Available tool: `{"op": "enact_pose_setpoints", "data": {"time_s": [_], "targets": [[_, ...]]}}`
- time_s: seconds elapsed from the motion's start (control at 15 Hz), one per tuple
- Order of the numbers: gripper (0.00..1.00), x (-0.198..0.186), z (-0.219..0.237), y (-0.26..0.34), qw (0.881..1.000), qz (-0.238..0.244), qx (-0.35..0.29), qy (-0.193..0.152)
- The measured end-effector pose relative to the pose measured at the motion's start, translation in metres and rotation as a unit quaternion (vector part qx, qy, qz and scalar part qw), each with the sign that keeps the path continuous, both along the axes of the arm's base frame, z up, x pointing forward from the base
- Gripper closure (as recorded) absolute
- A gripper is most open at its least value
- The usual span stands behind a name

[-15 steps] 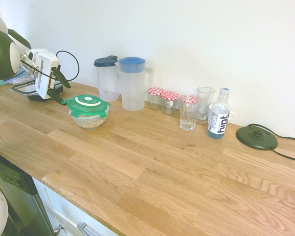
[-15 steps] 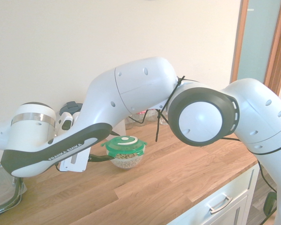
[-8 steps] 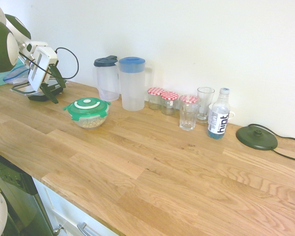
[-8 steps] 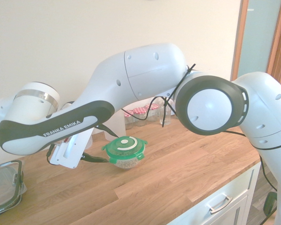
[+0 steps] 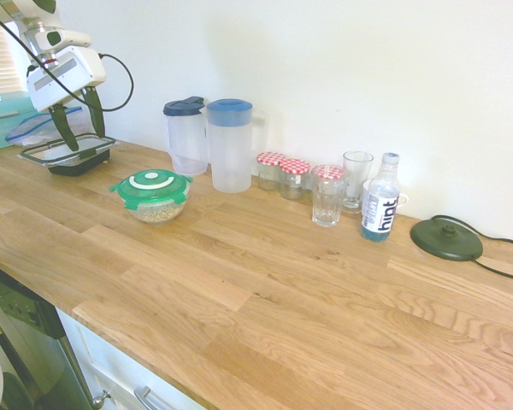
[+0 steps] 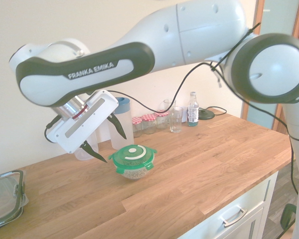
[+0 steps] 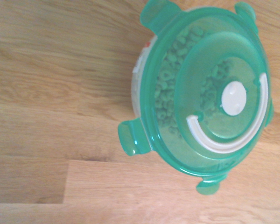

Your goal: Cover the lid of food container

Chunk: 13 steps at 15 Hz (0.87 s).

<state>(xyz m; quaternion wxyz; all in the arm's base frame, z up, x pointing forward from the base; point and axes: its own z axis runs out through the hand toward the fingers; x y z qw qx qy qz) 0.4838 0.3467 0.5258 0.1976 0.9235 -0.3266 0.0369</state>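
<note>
The round green lid (image 5: 151,182) with its whitish ring lies flat on the small clear food container (image 5: 157,210), which holds pale cereal-like bits. Both stand on the wooden counter, left of the jugs. The second exterior view shows the lid (image 6: 133,154) on the bowl (image 6: 135,173) too. In the wrist view the lid (image 7: 210,88) is seen from above with its clip tabs sticking out. My gripper (image 5: 75,124) hangs open and empty in the air, well above the counter and to the left of the container. In the second exterior view the gripper (image 6: 105,141) hangs apart from the lid.
A rectangular black-rimmed container (image 5: 68,154) sits at the counter's far left. Two blue-topped jugs (image 5: 230,145) stand by the wall, then red-checked jars (image 5: 282,173), two glasses (image 5: 328,195), a water bottle (image 5: 380,196) and a black round base (image 5: 446,239).
My gripper has let go beside the lid's rim, opened wider and risen up and away. The lid stays on the container.
</note>
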Motion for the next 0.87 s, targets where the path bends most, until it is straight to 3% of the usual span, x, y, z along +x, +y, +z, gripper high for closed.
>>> {"op": "enact_pose_setpoints", "data": {"time_s": [0.2,0.4,0.87], "targets": [[0.0,0.006,0.023,-0.056,0.995,0.03,0.09,-0.013],[0.0,0.005,0.037,-0.12,0.983,0.054,0.171,-0.029],[0.0,-0.071,0.032,-0.309,0.984,0.006,0.174,-0.045]]}}
